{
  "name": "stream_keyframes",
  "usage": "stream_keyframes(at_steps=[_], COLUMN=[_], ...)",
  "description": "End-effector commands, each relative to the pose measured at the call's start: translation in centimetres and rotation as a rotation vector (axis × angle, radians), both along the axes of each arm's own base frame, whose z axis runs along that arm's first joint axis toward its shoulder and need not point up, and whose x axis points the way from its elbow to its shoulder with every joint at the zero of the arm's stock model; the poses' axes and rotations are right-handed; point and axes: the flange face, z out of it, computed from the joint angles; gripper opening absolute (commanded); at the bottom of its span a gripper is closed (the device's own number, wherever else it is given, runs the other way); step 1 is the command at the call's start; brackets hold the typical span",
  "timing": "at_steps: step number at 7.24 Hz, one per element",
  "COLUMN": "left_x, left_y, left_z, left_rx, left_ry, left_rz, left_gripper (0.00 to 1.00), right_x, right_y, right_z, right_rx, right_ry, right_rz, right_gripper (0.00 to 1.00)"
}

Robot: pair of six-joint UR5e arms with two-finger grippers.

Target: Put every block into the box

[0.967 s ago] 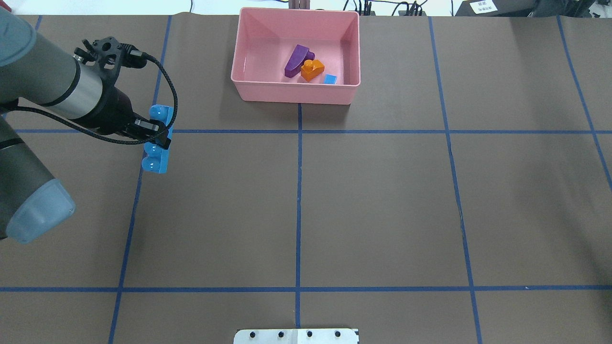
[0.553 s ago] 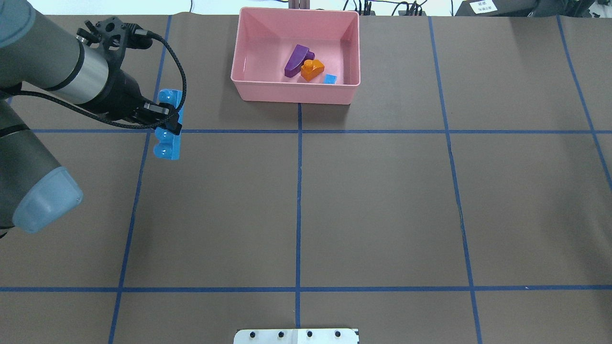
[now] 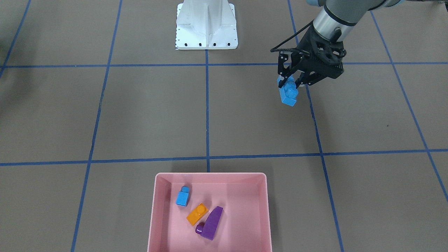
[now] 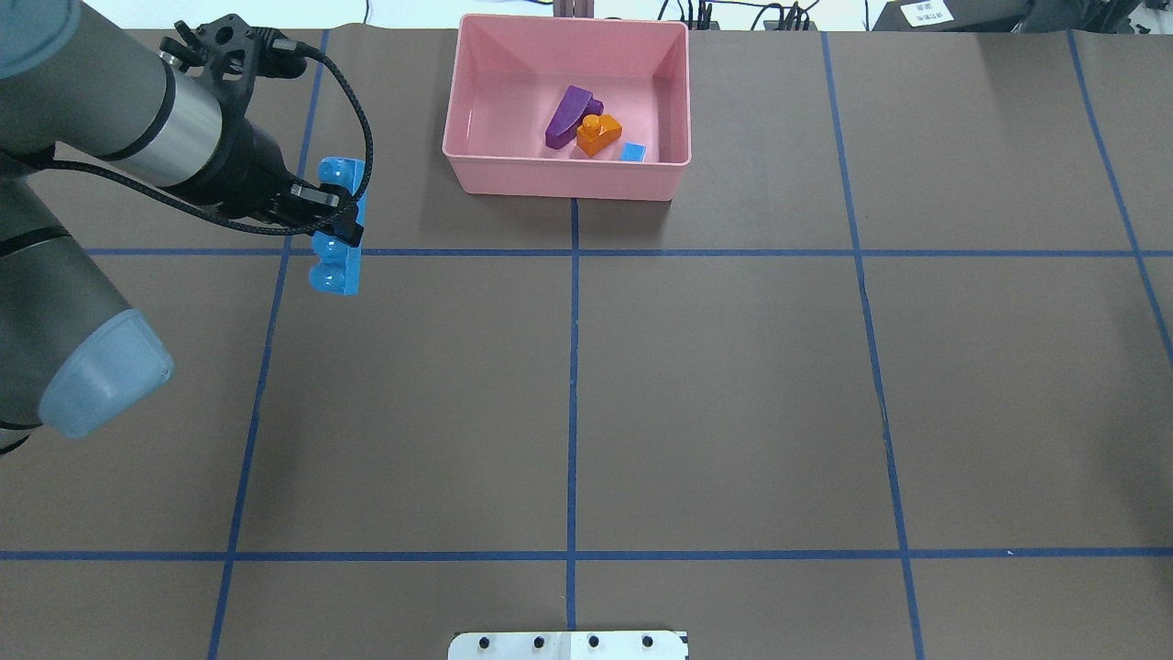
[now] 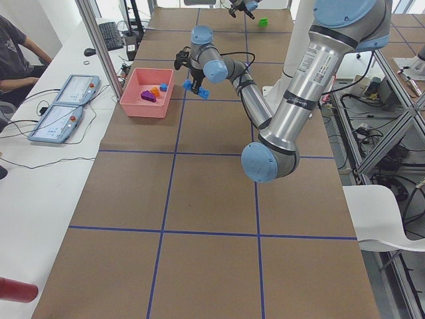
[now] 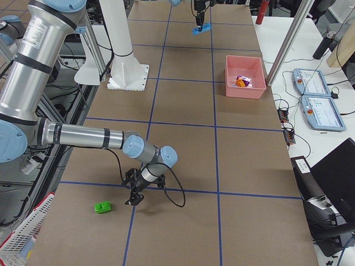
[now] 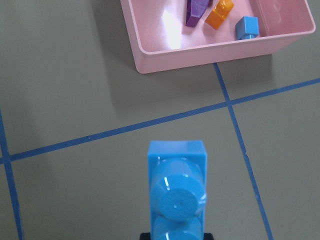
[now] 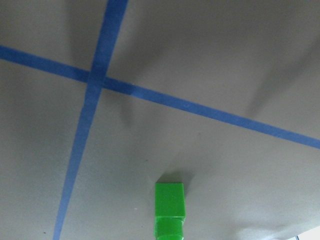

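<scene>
My left gripper (image 4: 337,218) is shut on the long blue block (image 4: 335,240), holding it above the table to the left of the box (image 4: 568,180). In the left wrist view the block (image 7: 176,185) hangs short of the box's near wall (image 7: 210,52). A purple block (image 4: 566,115), an orange block (image 4: 597,134) and a small blue block (image 4: 633,152) lie in the box. The green block (image 6: 102,207) rests on the table far from the box, close beside my right gripper (image 6: 135,199). That gripper is open. In the right wrist view the green block (image 8: 170,210) lies low in the frame.
The white robot base (image 3: 206,24) stands at the table's robot-side edge. Blue tape lines (image 4: 573,367) grid the brown table. Two tablets (image 6: 316,97) lie on the side desk beyond the box, and a person (image 5: 16,53) sits there.
My left gripper has carried the long blue block to the right and farther away, closer to the box. The blocks inside the box have not moved.
</scene>
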Motion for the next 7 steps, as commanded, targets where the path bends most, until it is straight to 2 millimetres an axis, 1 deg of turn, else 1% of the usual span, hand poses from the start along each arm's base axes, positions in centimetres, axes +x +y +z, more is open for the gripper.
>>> stream_keyframes(at_steps=[1,2,3,4,5,6,7], left_x=[0.1,0.1,0.3,0.3,0.4,0.4,0.4], left_y=[-0.1,-0.4,-0.9,-0.9,-0.9,-0.8,-0.8], left_z=[0.0,-0.1,0.2,0.1,-0.6,-0.6,-0.6], left_rx=[0.009,0.022,0.024,0.027,0.033,0.034,0.034], left_ry=[-0.004,-0.016,-0.029,-0.027,-0.020,-0.018,-0.020], left_rz=[0.002,-0.021,-0.034,-0.034,-0.033,-0.033,-0.035], left_gripper=[0.00,0.00,0.00,0.00,0.00,0.00,0.00], right_x=[-0.6,-1.1,-2.0,-2.3,-2.3,-2.1,-2.5], right_y=[1.0,1.8,2.4,2.8,3.1,3.7,3.5], right_z=[1.6,3.3,4.4,5.1,6.6,8.8,9.0], right_rx=[-0.035,-0.092,-0.133,-0.143,-0.130,-0.111,-0.094], right_ry=[0.020,0.003,-0.009,-0.005,-0.009,-0.007,0.025], right_rz=[-0.037,-0.023,-0.027,-0.040,-0.047,-0.042,-0.007], right_gripper=[1.00,1.00,1.00,0.99,0.99,0.99,0.92])
